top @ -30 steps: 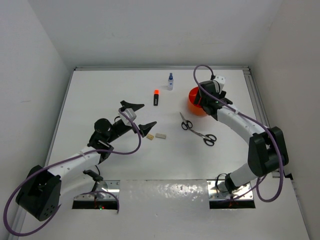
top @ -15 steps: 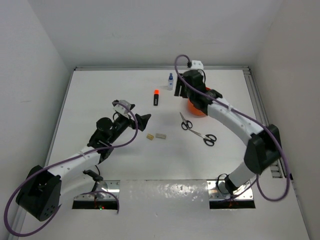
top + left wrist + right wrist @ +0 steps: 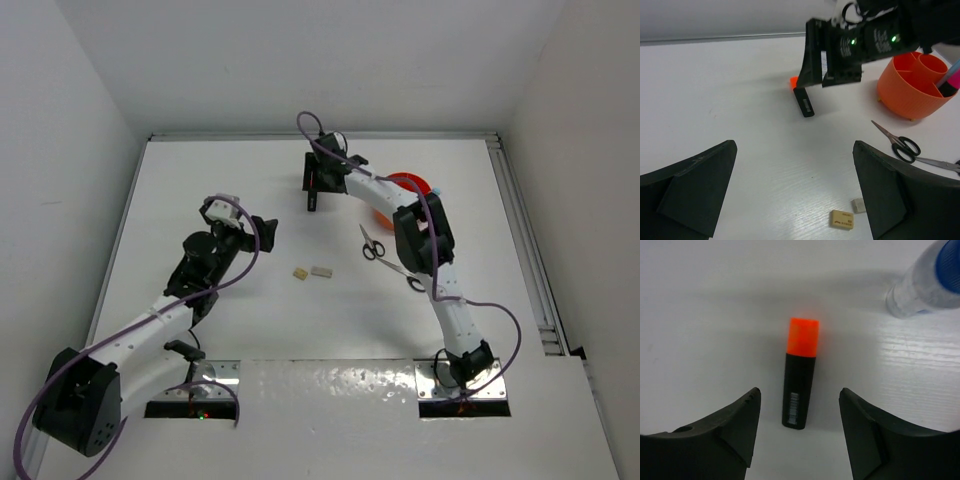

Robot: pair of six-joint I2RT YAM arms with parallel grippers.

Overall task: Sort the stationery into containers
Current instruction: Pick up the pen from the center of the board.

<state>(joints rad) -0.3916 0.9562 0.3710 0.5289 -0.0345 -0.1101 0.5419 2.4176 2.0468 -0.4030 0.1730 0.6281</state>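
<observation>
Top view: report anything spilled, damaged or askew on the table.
Nothing stands out. The orange-capped black marker, black-handled scissors and small beige eraser lie flat and intact on the white table; the round orange plastic tub stands upright, nothing spilled.

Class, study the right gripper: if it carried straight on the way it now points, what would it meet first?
Most likely the orange-capped marker, lying flat on the table. The right gripper points down at it, with its open jaws on either side, not touching. How far above it the gripper hangs is unclear.
</observation>
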